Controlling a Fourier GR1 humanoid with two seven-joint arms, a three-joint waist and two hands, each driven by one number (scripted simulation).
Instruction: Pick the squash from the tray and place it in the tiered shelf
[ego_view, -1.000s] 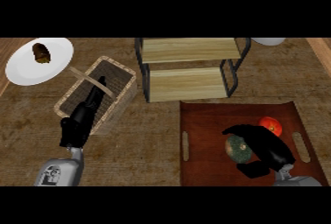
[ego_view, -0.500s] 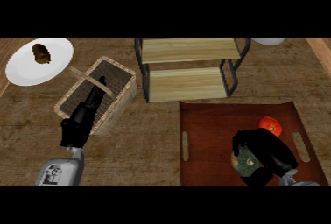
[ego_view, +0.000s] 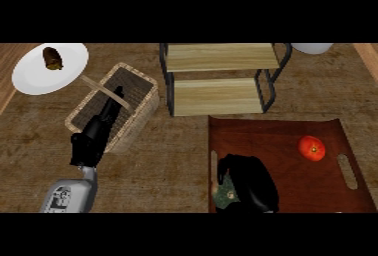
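Right robot hand (ego_view: 251, 182) looks curled round squash (ego_view: 224, 194), near-left corner of tray (ego_view: 280, 135); tiered shelf (ego_view: 218, 95) lies directly beyond.

Black left hand (ego_view: 94, 139) and right hand (ego_view: 255, 182) — grey forearm (ego_view: 70, 196).

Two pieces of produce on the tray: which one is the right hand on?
The mottled green squash at the tray's near left corner; the right hand curls over it. The red tomato lies apart near the right handle, untouched.
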